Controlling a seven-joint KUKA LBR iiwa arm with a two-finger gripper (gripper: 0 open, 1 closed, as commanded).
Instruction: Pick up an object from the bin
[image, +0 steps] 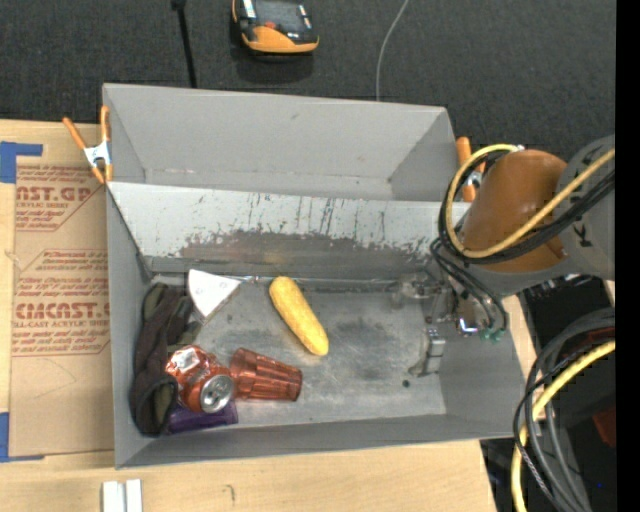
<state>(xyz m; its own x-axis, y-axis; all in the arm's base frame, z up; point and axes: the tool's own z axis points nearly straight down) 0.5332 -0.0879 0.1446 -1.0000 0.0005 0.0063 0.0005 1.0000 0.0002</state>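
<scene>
My gripper (433, 350) hangs low at the right side of the bin, over bare grey floor near the right wall, and nothing shows in its grasp. The nearest loose thing is a yellow corn-cob-shaped piece (298, 315), lying diagonally in the middle of the bin well to the gripper's left. Further left and nearer the front lies a stack of red ribbed plastic cups (268, 375) on its side. A crushed red drink can (201, 380) rests against the cups' left end.
A dark cloth or glove (158, 350) lies bunched along the left wall. A white triangular piece (211, 289) sits by the back left, and something purple (200, 418) lies under the can. The arm with its orange cover and cables stands over the right rim.
</scene>
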